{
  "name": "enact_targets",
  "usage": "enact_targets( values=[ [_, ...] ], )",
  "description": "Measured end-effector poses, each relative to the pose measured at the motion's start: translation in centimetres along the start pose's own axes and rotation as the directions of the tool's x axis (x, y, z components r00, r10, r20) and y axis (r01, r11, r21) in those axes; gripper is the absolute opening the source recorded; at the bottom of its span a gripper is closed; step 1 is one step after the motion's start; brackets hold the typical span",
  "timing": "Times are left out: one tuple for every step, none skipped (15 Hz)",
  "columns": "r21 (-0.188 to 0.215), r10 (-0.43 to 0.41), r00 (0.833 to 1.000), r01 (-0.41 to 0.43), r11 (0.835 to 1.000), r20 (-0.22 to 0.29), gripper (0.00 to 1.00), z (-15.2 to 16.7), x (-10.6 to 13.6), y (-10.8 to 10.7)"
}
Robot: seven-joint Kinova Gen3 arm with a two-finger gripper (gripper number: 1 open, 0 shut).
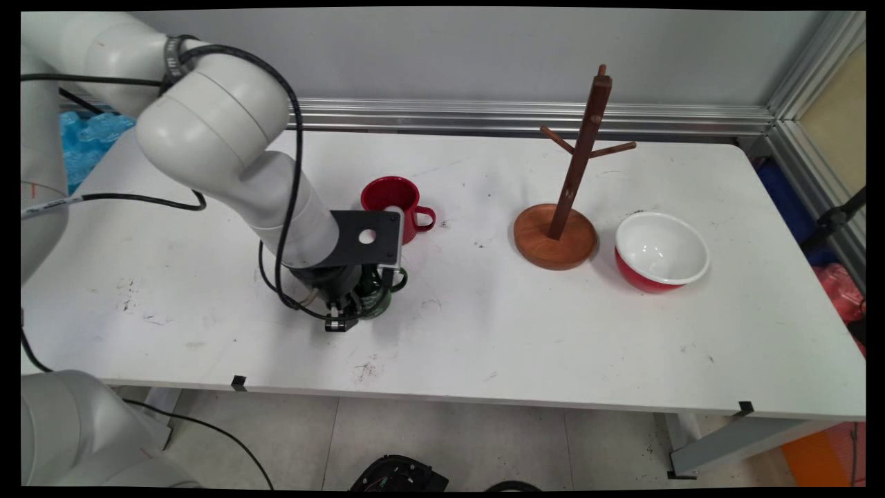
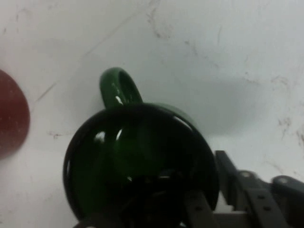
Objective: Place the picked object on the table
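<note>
Gripper (image 1: pixel 359 304) sat low over green mug (image 2: pixel 137 161) toward the table's (image 1: pixel 484 332) near-left side, one finger inside the rim, one outside; whether it was clenched could not be told. Mug glossy, probably ceramic: rigid, slippery, breakable. Rim wall or handle (image 2: pixel 118 88) best. Red mug (image 1: pixel 395 205) just behind.

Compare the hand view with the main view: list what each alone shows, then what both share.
Only the hand view shows the green mug's dark inside and its whole handle. Only the main view shows the wooden mug tree, the red and white bowl, the arm and the wall. Both show the green mug under the end effector, the red mug beside it, and the white table.
</note>
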Motion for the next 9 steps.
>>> enact_targets(
  values=[
    [0.002,-0.001,1.000,0.001,1.000,0.004,1.00,0.1,0.2,0.0],
    [0.003,-0.001,1.000,0.001,1.000,0.007,1.00,0.2,0.5,0.0],
    [0.004,-0.002,1.000,0.002,1.000,0.008,1.00,0.3,0.7,0.0],
    [0.004,-0.002,1.000,0.002,1.000,0.008,1.00,0.4,0.8,0.0],
    [0.005,-0.001,1.000,0.000,1.000,0.007,1.00,0.4,1.0,0.1],
    [0.006,0.001,1.000,-0.001,1.000,0.006,1.00,0.4,1.1,0.1],
    [0.007,0.004,1.000,-0.004,1.000,0.003,1.00,0.4,1.2,0.1],
    [0.008,0.006,1.000,-0.006,1.000,0.001,1.00,0.3,1.3,0.1],
    [0.009,0.008,1.000,-0.008,1.000,-0.003,1.00,0.1,1.3,0.1]
  ],
)
